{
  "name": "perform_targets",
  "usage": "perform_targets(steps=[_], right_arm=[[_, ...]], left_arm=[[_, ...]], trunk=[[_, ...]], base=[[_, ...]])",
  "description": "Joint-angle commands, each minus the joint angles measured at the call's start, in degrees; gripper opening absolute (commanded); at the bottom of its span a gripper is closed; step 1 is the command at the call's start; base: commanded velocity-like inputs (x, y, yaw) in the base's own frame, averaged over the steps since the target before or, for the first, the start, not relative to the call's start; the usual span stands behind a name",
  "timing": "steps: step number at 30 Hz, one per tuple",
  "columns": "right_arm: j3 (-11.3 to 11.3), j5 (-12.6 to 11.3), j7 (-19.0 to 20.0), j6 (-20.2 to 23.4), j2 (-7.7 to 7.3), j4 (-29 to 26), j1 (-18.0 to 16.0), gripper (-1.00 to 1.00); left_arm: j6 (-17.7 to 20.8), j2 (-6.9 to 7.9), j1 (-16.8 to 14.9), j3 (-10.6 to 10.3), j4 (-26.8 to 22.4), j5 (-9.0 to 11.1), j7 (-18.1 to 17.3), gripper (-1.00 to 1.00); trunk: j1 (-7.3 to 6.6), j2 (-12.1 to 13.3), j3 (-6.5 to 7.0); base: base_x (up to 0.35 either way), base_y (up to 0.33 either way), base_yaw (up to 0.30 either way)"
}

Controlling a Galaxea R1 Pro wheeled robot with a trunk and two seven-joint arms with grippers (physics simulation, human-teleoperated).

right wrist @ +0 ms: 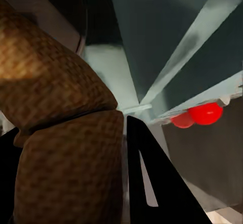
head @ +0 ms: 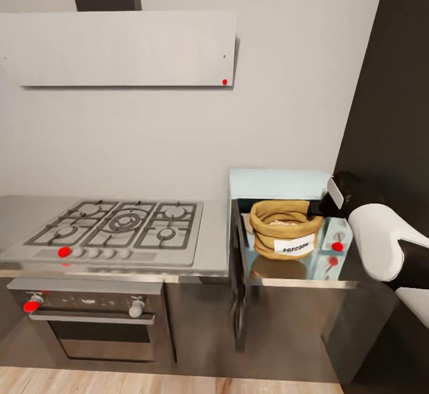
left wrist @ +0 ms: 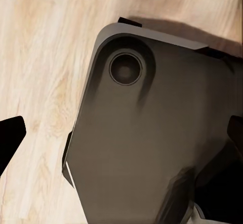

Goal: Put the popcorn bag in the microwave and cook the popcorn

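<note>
The pale mint-blue microwave [head: 277, 183] stands on the steel countertop [head: 214, 251], its dark door [head: 238, 269] swung open to the left. The tan popcorn bag [head: 283, 230] sits upright in the open cavity, with its white label facing me and pale popcorn [head: 280, 222] faintly visible inside. My right gripper [head: 316, 206] is shut on the bag's right rim. In the right wrist view the burlap bag [right wrist: 61, 133] fills the space between the right gripper's [right wrist: 71, 143] dark fingers [right wrist: 147, 183]. My left gripper [left wrist: 121, 138] hangs open over the floor.
A steel gas hob [head: 119, 224] lies left of the microwave, over a built-in oven [head: 95, 316]. A grey hood [head: 119, 49] hangs above. A tall dark panel [head: 393, 84] closes off the right side. A red microwave knob sits near the gripper. My dark base [left wrist: 152, 133] rests on wooden floor [left wrist: 40, 57].
</note>
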Motion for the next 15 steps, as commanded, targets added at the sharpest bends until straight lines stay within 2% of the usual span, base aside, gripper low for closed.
perform_targets(steps=[1,7,12,15], right_arm=[[-0.5,0.1,-0.2,0.1,0.05,0.0,-0.1,-1.00],[-0.4,0.1,-0.2,0.1,0.13,0.0,-0.1,-1.00],[-0.4,0.1,-0.2,0.1,0.13,0.1,-0.1,-1.00],[-0.4,0.0,-0.2,0.1,0.18,0.1,-0.1,-1.00]], left_arm=[[-0.2,-0.02,0.0,0.0,0.0,0.2,0.1,1.00],[-0.2,-0.02,0.0,0.1,0.0,0.2,0.2,1.00],[-0.2,-0.02,0.0,0.1,0.0,0.3,0.3,1.00],[-0.2,-0.02,0.0,0.1,0.0,0.2,0.2,1.00]], trunk=[[0.02,0.0,-0.07],[0.02,0.0,-0.07],[0.02,0.0,-0.07],[0.02,0.0,-0.07]], base=[[0.209,0.000,0.000],[0.180,0.000,0.000],[0.023,0.000,0.000],[0.155,0.000,0.000]])
